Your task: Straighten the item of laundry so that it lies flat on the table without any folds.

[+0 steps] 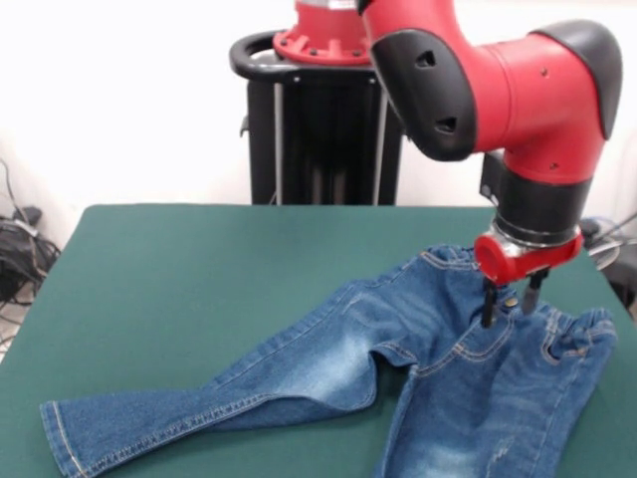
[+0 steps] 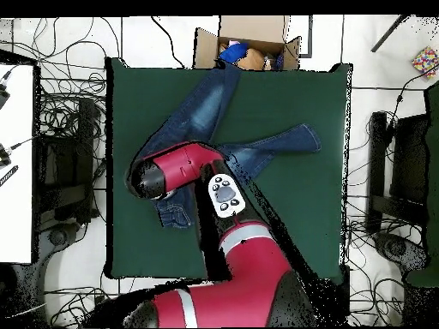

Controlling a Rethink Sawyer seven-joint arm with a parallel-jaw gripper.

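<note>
Jeans (image 1: 328, 368) lie on the green table (image 1: 199, 269), occupying the lower centre and lower right of the front view. One leg runs out to the lower left of the frame, its cuff near the table's left edge; the other leg drops off the bottom edge of the frame. The waistband sits at the right, gathered and uneven, with creases around the crotch. The gripper (image 1: 510, 299) hangs on the red arm (image 1: 498, 80) directly over the waist area, right of centre. Its two dark fingers (image 1: 489, 304) point down, spread wide apart, tips at the denim near the fly; they pinch no cloth. In the overhead view the arm covers the waistband, and both legs (image 2: 201, 107) fan toward the upper centre and right.
</note>
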